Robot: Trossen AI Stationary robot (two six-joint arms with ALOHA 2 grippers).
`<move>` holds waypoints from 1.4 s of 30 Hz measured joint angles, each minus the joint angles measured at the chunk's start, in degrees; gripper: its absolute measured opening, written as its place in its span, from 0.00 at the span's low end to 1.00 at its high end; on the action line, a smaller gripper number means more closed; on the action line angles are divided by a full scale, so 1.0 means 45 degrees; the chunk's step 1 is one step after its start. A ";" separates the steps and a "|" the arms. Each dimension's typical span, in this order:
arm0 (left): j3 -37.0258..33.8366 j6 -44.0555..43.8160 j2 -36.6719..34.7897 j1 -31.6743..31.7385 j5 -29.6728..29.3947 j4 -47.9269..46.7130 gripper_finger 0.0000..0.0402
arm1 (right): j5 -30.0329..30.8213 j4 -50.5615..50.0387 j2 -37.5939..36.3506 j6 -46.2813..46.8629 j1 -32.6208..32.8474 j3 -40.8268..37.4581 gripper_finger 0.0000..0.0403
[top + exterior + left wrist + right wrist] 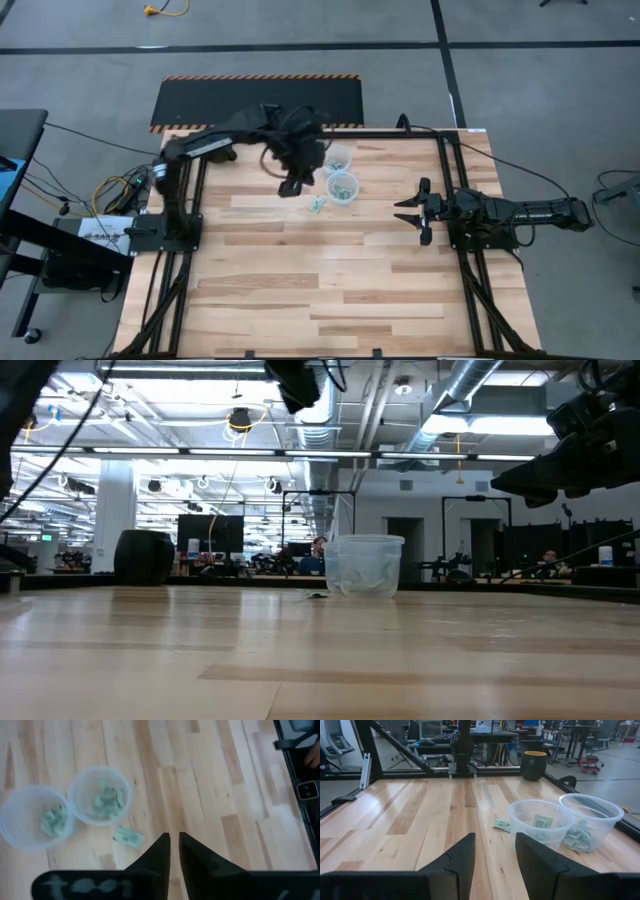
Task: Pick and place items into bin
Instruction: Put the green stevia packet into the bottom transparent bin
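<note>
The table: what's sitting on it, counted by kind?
Clear plastic cups: 2, one beside the other, both holding green-and-white packets, too jumbled to count.
Loose packet on the wood: 1.
Dark pot at the table's edge: 1.
Total: 4, cup contents aside.

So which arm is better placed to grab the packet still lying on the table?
Left, probably. Its tool hangs above the table right beside the loose packet and the two cups, fingers nearly closed. The right tool waits open near its own edge, farther off.
</note>
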 joint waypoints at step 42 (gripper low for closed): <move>-2.0345 -0.3960 -0.2162 -0.1074 -0.3902 2.9914 0.02 | 0.0000 -0.0013 -0.0002 0.0000 0.0005 0.0003 0.33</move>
